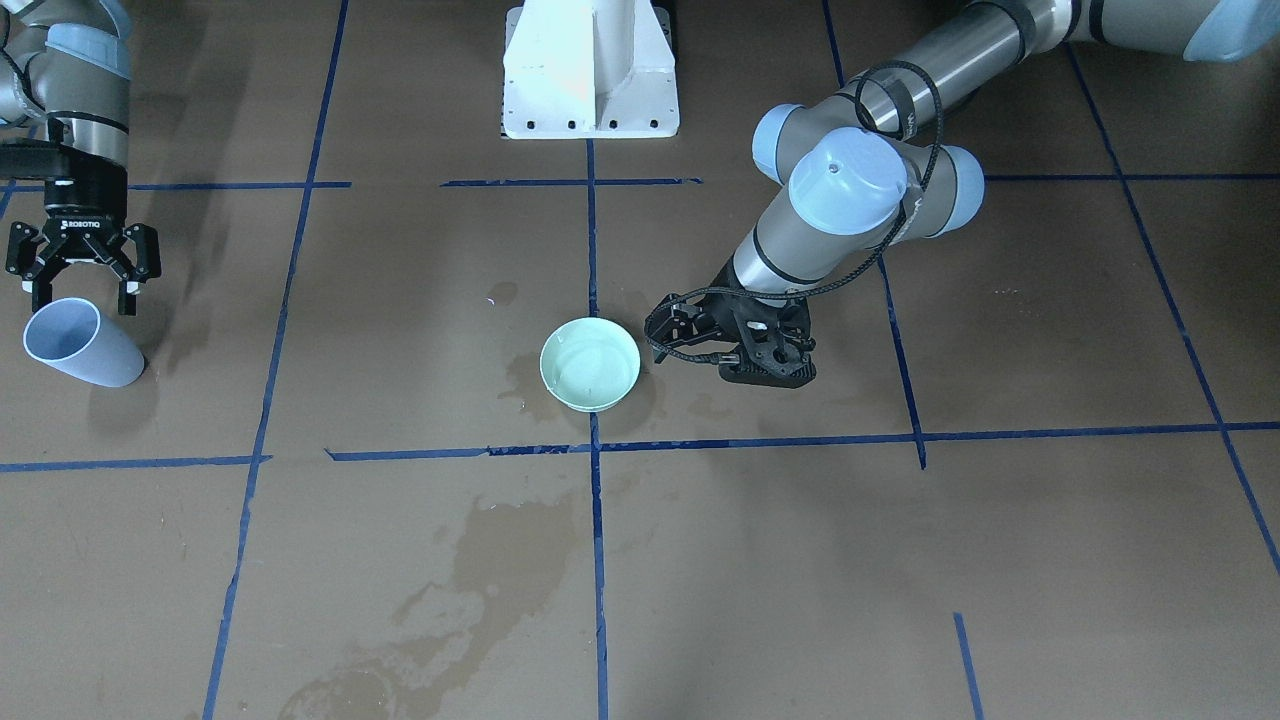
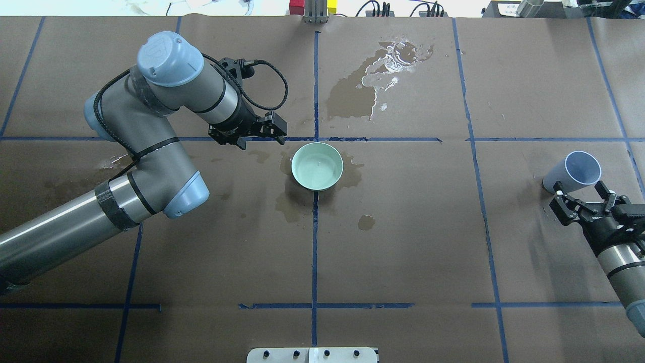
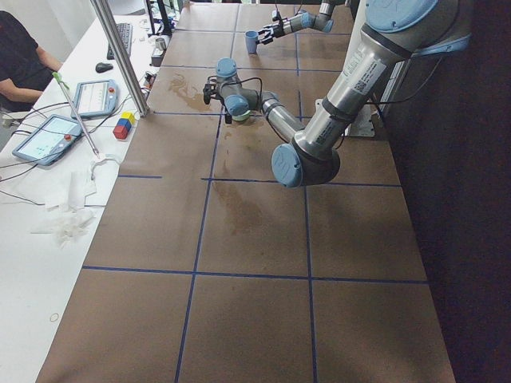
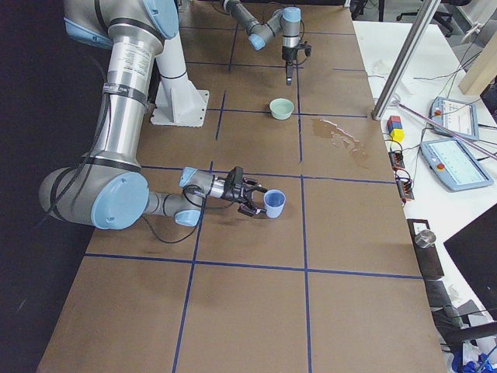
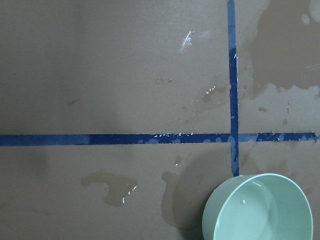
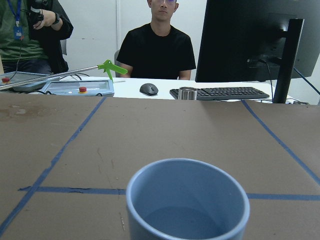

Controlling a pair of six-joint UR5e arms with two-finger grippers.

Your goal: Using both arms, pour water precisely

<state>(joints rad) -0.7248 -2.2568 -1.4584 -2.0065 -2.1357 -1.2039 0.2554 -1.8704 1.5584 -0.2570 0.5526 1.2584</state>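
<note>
While the left arm [image 2: 151,151] reached in over the brown paper table [image 2: 403,227], its left gripper [image 1: 768,370] pointed downward just to the left of a mint-green bowl [image 2: 300,151], close beside it but apart from it. Its fingers were spread wide apart. The bowl stood upright at the centre of the table, where two blue tape lines [image 2: 314,252] crossed. The water [image 5: 252,215] lay in that bowl as a shallow clear pool with a small bubble on it.

Dark wet patches [image 2: 295,206] ringed the bowl on the paper, and a larger glistening puddle [image 2: 352,96] spread over the far side of the table.

Well off to the right, the right arm [image 2: 625,272] lay low and level. The right gripper [image 1: 84,298] had its fingers [image 1: 128,290] spread wide and held nothing. A pale blue cup [image 1: 105,360] stood upright directly ahead of the fingertips; whether they touched it could not be told. Seen from the right wrist, the cup's bottom looked darker, possibly a little water, though the view was too dim to be sure.

Beyond the far edge a man in a black shirt [image 6: 159,47] sat behind a keyboard [image 6: 220,93].
</note>
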